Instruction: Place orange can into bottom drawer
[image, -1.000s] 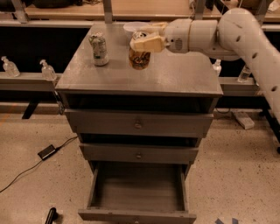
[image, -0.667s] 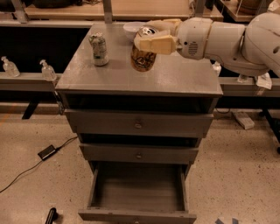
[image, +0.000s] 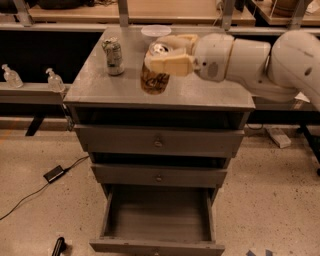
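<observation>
The carry step appeared to be in hand. The orange can (image: 154, 82) was near the front of the cabinet's top surface (image: 210, 95), and whether it touched could not be told. The end effector (image: 156, 52) was there with it, fingers closed on the can's upper sides. Next, the can would need to go out past the front edge, then down into the bottom drawer (image: 157, 247), which stood pulled open.

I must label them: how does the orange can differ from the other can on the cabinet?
The orange can is orange-brown; the green-and-white can is pale. The gripper, above the cabinet top, clasps the orange can; the green-and-white can stands free, further left in the view. Both are upright drink cans.
</observation>
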